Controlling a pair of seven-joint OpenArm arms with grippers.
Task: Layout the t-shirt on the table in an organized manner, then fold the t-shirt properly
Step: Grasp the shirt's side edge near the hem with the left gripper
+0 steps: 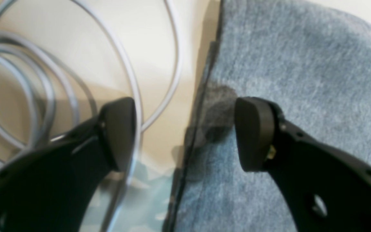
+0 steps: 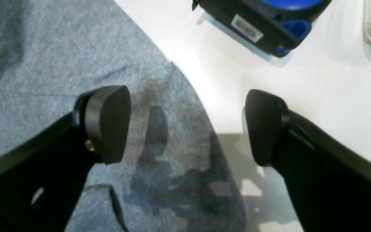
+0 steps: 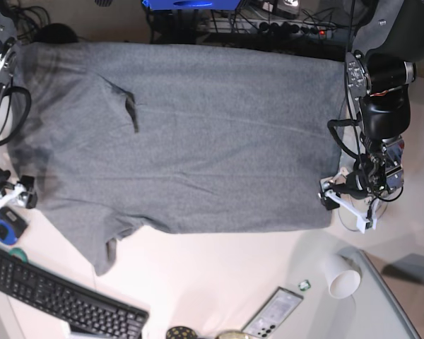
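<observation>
Your tabletop carries the grey t-shirt spread nearly flat across its far half, the hem on the base view's right, the neck end on its left, one short sleeve trailing toward the near edge. A crease stands in the cloth near the upper left.

Your left hand sits at the hem edge, jaws spread wide, one fingertip over cloth, the other over bare tabletop; nothing is held.

Your right hand straddles the shirt's opposite edge, jaws wide, empty.

Also present: a keyboard, a coiled grey cable, a white cup, a remote control.
</observation>
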